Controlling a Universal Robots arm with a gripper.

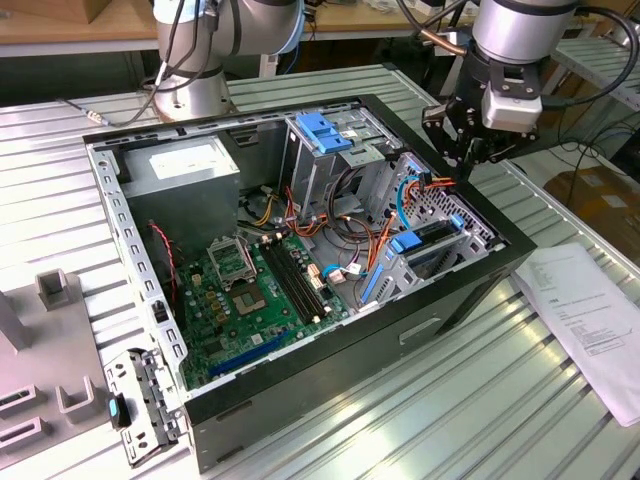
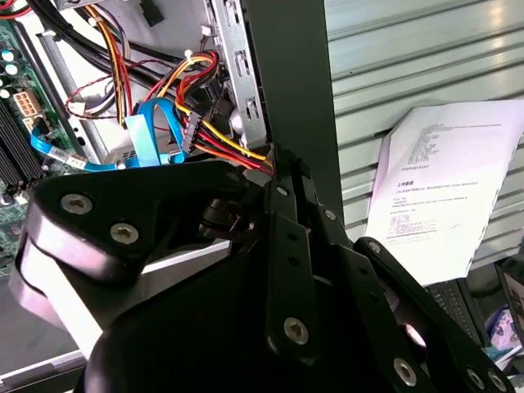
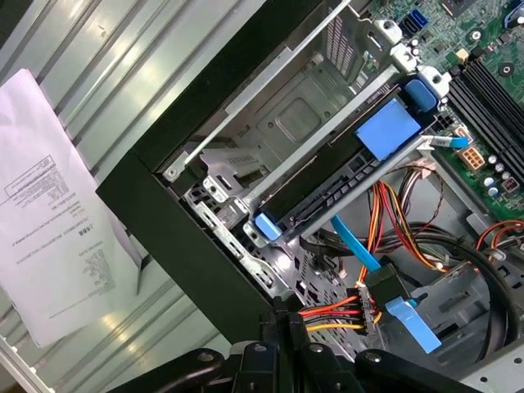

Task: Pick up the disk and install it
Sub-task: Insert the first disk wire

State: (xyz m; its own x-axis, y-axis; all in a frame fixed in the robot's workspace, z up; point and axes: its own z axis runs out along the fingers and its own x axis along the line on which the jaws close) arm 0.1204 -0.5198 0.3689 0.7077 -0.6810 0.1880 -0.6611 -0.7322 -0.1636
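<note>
Hovering above open black computer case (image 1: 455,290) corner: my black gripper (image 1: 469,160), closed on red and yellow power cable; silver blue-railed disk (image 1: 432,243) seated in metal bay (image 3: 295,123).

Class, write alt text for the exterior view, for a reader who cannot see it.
A black robot gripper hovers above one corner of an open black desktop computer case on a ribbed metal table. Below it, the flat disk in light-blue rails sits in a metal drive cage; a white printed sheet lies beside the case.
</note>
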